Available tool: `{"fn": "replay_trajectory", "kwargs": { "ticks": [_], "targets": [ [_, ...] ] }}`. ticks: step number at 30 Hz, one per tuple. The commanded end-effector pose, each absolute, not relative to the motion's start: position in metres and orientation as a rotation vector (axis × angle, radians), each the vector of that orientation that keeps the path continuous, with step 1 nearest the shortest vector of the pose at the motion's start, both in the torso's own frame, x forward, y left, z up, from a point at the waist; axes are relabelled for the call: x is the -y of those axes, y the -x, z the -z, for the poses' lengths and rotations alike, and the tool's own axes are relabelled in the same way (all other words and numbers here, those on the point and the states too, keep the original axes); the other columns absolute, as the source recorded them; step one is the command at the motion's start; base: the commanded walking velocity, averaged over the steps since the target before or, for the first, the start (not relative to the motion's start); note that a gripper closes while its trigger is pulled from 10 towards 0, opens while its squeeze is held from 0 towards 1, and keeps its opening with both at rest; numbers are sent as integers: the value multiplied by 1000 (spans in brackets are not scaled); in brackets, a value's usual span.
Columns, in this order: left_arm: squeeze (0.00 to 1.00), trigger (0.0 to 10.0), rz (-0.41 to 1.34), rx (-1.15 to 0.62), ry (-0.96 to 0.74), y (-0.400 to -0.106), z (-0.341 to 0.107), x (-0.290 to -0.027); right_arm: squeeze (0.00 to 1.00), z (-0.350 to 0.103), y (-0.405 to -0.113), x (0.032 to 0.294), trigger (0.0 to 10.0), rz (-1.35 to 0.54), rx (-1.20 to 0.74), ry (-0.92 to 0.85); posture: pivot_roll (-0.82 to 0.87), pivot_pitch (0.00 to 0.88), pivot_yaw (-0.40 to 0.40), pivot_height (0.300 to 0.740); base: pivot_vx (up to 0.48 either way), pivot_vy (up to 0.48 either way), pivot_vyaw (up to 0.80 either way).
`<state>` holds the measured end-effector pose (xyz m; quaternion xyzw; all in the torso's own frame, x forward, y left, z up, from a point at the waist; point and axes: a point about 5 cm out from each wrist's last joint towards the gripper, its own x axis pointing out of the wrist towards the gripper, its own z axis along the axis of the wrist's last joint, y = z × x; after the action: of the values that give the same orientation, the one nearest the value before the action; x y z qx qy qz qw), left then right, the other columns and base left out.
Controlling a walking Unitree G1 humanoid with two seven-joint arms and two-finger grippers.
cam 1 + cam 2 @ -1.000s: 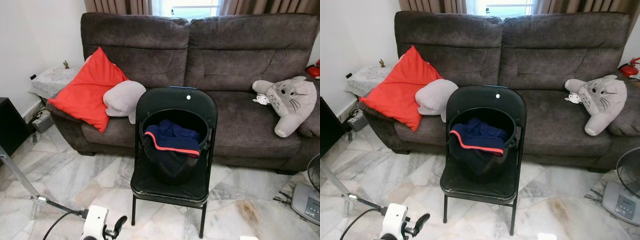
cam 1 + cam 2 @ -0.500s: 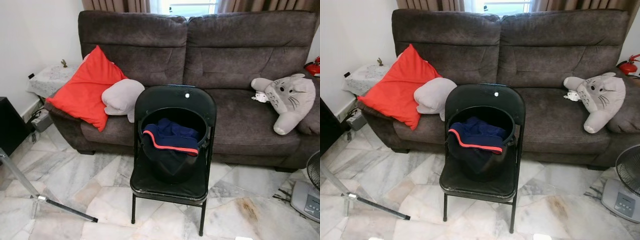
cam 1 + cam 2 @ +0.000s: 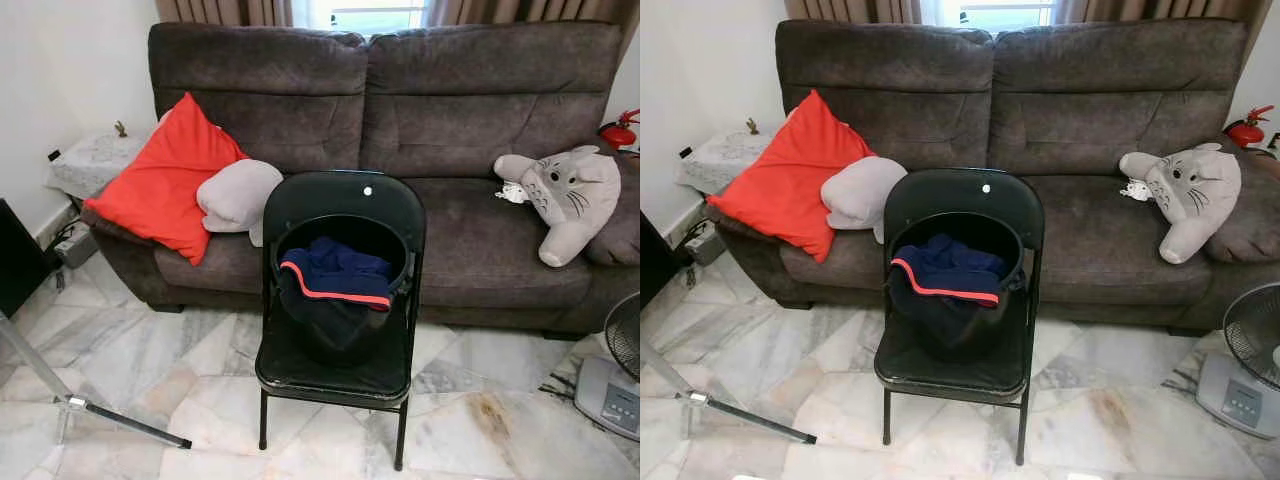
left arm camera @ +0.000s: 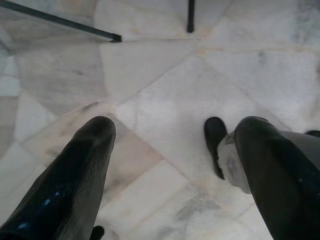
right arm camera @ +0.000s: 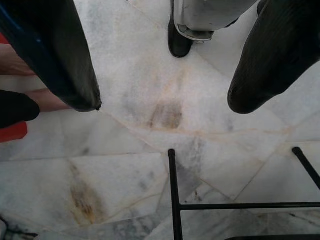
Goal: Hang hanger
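Black folding chair (image 3: 340, 290): one, carrying one black bucket (image 3: 345, 300) with navy clothes (image 3: 335, 272) | sofa (image 3: 400, 130): one red cushion (image 3: 165, 180), one grey pillow (image 3: 235, 195), one plush toy (image 3: 565, 195) | left hand (image 4: 172, 150): released, above marble floor (image 4: 165, 75) | right hand (image 5: 165, 75): released | hanger: cannot tell where.

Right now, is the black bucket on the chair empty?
No. The bucket holds navy clothing with a red stripe, draped over its rim.
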<state>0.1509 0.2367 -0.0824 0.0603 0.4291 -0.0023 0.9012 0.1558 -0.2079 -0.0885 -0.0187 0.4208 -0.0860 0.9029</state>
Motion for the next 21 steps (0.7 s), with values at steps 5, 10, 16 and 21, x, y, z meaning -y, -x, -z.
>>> {"fn": "replay_trajectory", "kwargs": {
  "ticks": [5,10,16,21],
  "targets": [
    [0,10000,8,-932,-124,-141,87,-238,0,74,-173,213,10000,238,-693,87,-19,0,55,740,0,0,0],
    [0,10000,6,-954,-127,-135,89,-240,0,52,-197,207,10000,211,-471,105,-32,0,55,740,0,0,0],
    [0,10000,8,-969,-121,-132,90,-239,0,40,-209,194,10000,176,-372,115,-36,0,50,740,0,0,0],
    [0,10000,12,-966,-107,-133,90,-237,0,33,-218,183,10000,167,-320,109,-33,0,51,740,0,0,0]
  ]
}}
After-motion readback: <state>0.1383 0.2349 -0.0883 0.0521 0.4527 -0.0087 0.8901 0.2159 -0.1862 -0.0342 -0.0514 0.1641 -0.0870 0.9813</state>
